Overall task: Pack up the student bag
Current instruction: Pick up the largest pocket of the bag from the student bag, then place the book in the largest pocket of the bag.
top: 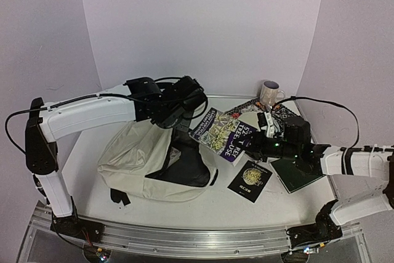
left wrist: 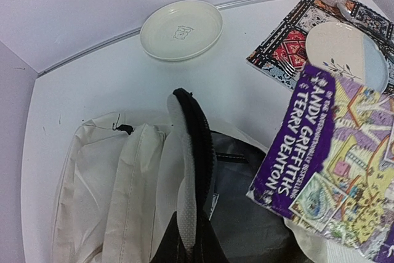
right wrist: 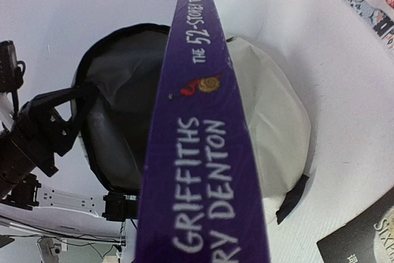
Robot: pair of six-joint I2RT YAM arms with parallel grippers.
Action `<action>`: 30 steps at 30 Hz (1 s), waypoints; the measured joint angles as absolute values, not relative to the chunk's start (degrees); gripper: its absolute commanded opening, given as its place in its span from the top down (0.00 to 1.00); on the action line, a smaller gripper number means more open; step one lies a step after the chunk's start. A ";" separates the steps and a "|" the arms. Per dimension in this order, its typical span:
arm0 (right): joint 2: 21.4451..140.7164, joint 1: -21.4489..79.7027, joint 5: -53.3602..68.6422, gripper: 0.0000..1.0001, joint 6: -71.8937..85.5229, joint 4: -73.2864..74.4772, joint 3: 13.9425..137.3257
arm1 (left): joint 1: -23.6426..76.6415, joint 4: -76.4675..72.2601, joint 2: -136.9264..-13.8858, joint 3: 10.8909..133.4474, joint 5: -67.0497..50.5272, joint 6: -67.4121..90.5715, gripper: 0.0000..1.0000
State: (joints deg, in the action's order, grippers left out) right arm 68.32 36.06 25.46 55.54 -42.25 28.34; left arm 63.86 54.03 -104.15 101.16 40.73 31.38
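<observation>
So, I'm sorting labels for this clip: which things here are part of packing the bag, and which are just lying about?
In the job: bag, its opening held up by the left gripper; purple book in the right gripper; probably next, black booklet and green notebook.
Lying about: mug, placemat, plate on it, dish at the back.
</observation>
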 measured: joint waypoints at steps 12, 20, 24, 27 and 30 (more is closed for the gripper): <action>83.69 44.59 27.84 1.00 63.09 -54.60 30.97 | 63.68 53.79 -102.73 102.60 39.40 31.31 1.00; 94.34 47.68 28.94 1.00 66.06 -59.40 41.13 | 63.53 49.94 -97.00 98.82 34.48 31.48 1.00; 100.10 49.21 28.99 1.00 67.77 -61.73 46.68 | 63.39 47.17 -93.55 95.62 31.69 31.49 1.00; 103.93 50.09 28.81 1.00 68.84 -62.16 49.42 | 63.14 45.09 -91.55 93.28 30.04 31.50 1.00; 107.85 51.10 28.28 1.00 69.95 -62.16 52.08 | 63.16 43.36 -89.82 91.32 28.31 31.50 1.00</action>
